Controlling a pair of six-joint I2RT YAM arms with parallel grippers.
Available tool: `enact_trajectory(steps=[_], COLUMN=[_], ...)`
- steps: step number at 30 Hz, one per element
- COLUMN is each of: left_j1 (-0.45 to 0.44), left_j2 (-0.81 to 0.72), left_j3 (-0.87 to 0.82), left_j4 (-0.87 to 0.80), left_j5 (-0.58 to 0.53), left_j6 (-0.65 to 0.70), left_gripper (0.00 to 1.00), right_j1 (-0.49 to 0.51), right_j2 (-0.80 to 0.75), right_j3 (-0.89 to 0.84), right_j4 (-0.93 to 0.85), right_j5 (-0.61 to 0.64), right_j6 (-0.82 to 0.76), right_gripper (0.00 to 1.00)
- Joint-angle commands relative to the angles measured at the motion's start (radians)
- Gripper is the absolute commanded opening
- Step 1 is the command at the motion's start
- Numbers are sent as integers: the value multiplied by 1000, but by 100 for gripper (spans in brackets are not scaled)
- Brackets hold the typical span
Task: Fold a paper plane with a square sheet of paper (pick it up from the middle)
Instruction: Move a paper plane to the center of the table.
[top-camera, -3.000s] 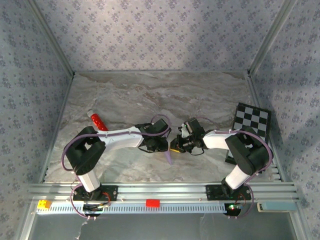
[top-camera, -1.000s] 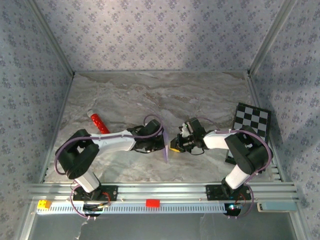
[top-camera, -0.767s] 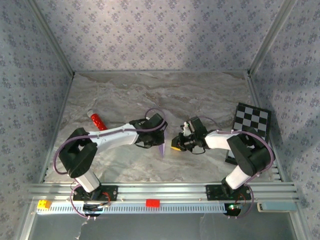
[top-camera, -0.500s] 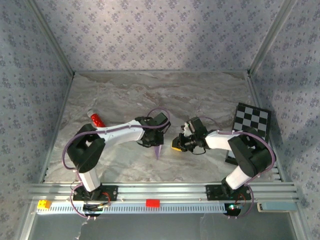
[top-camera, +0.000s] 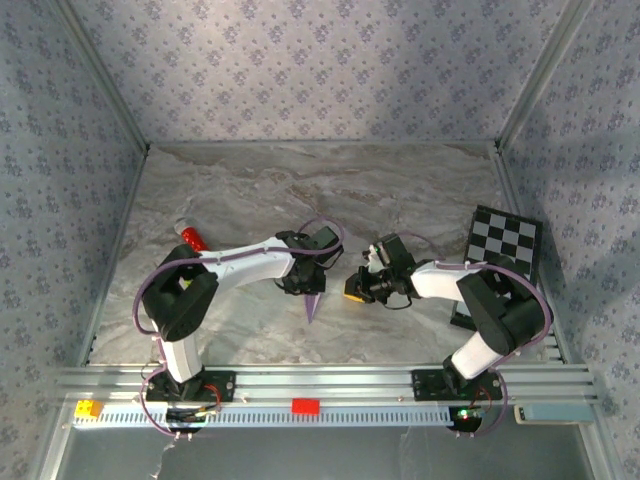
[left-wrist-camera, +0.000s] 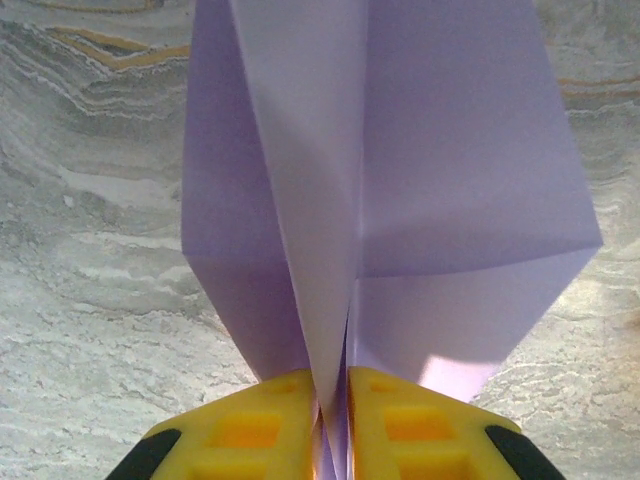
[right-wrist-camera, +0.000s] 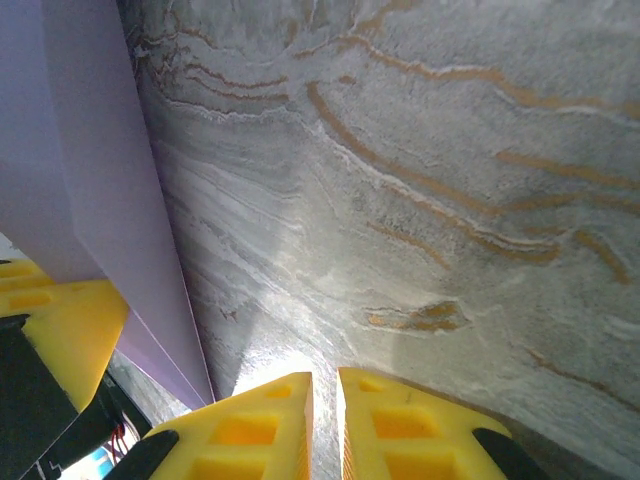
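Note:
The paper plane (top-camera: 313, 303) is a slim pale lilac dart near the table's middle, its tip pointing toward the near edge. My left gripper (top-camera: 308, 285) is shut on it. In the left wrist view the folded plane (left-wrist-camera: 400, 180) fans out ahead of the gripper (left-wrist-camera: 335, 385), with its centre crease pinched between the yellow fingers (left-wrist-camera: 250, 420). My right gripper (top-camera: 350, 291) hovers just right of the plane, apart from it. In the right wrist view its jaws (right-wrist-camera: 325, 385) stand nearly together over bare marble with nothing between them, and the plane (right-wrist-camera: 90, 180) runs along the left edge.
A small red cylinder (top-camera: 193, 240) lies at the left of the marble table. A black-and-white checkered board (top-camera: 505, 240) leans at the right wall. Aluminium rails (top-camera: 320, 385) line the near edge, with a yellow block (top-camera: 88, 408) and a red block (top-camera: 305, 405) below them.
My left gripper has carried the plane a little to the left, away from the right gripper, and its elbow has swung rightward. The right arm has hardly moved.

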Motion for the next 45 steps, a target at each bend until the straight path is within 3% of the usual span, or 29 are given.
enact_trajectory(steps=[1, 14, 27, 45], left_j1=[-1, 0, -8, -9], left_j2=[14, 35, 33, 50], left_j3=[17, 6, 5, -19], left_j4=[-9, 34, 9, 42], left_j5=[12, 37, -33, -19], left_j6=[10, -3, -11, -18], left_gripper=[16, 16, 18, 18], right_j1=[-5, -3, -4, -2], right_j2=[-13, -10, -5, 4], right_j3=[-2, -5, -3, 0], right_j4=[-29, -29, -24, -22], right_j5=[10, 11, 11, 10], right_j6=[-17, -17, -17, -13], right_gripper=[16, 16, 16, 16])
